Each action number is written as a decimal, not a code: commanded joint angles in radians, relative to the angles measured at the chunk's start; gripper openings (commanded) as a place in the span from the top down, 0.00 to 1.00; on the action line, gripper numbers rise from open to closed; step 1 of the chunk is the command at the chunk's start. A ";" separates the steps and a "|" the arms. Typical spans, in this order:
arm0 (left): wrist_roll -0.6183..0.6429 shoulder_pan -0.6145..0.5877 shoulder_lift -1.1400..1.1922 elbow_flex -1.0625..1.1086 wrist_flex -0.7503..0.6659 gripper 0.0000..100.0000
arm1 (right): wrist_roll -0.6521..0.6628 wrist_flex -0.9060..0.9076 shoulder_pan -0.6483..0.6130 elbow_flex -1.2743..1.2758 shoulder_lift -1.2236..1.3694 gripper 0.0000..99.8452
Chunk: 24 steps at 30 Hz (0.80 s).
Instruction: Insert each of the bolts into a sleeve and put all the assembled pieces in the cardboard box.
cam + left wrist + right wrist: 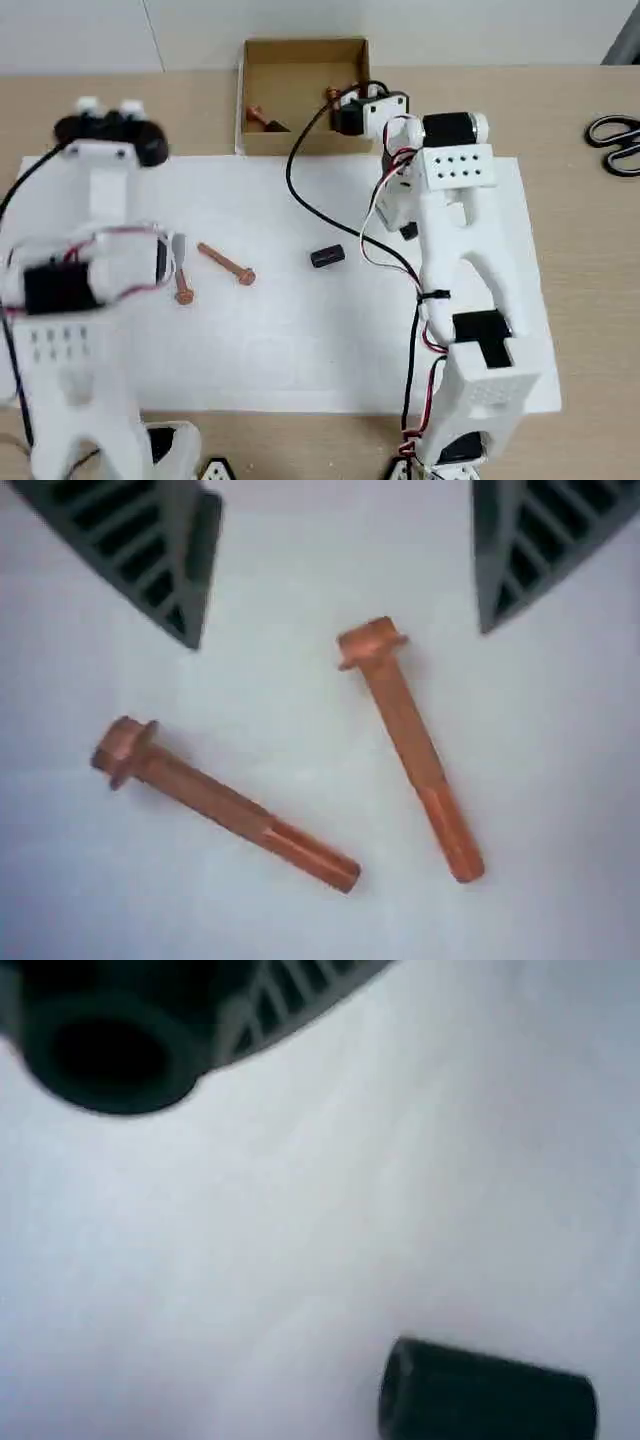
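Over the white sheet (560,780), the left jaws hang wide open, both dark ribbed tips clear of the two copper bolts lying below them. The first bolt (410,750) has its flanged head just at the gap between the tips. The second bolt (225,805) lies apart from it, head nearer one tip, and the two shanks draw closer at their plain ends without touching.

The right jaws are closed on the held sleeve (100,1055), black and seen end-on with its bore showing. Only one ribbed jaw is in the frame, and the grip itself is blurred. The loose sleeve (490,1395) lies on its side on the sheet near these jaws, cut off at the frame edge.

Beyond the right jaws, the cardboard box (300,44) stands on the worktop (580,230). An arm's wrist screens part of its inside, where a copper-headed piece (262,118) shows, too small to tell whether it is sleeved. Scissors (615,140) lie well off, partly cut off.
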 commanded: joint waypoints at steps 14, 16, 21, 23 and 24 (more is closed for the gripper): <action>-0.902 0.118 0.591 -0.119 -0.158 0.83 | -0.009 0.007 0.012 0.058 -0.145 1.00; -0.950 0.118 0.626 -0.119 -0.186 0.83 | -0.008 0.005 0.012 0.058 -0.145 1.00; -1.036 0.147 0.677 -0.119 -0.216 0.83 | -0.008 0.002 0.010 0.058 -0.143 1.00; -1.059 0.172 0.689 -0.120 -0.216 0.83 | -0.008 0.002 0.010 0.058 -0.143 1.00; -1.065 0.181 0.690 -0.120 -0.216 0.83 | -0.008 0.002 0.010 0.058 -0.143 1.00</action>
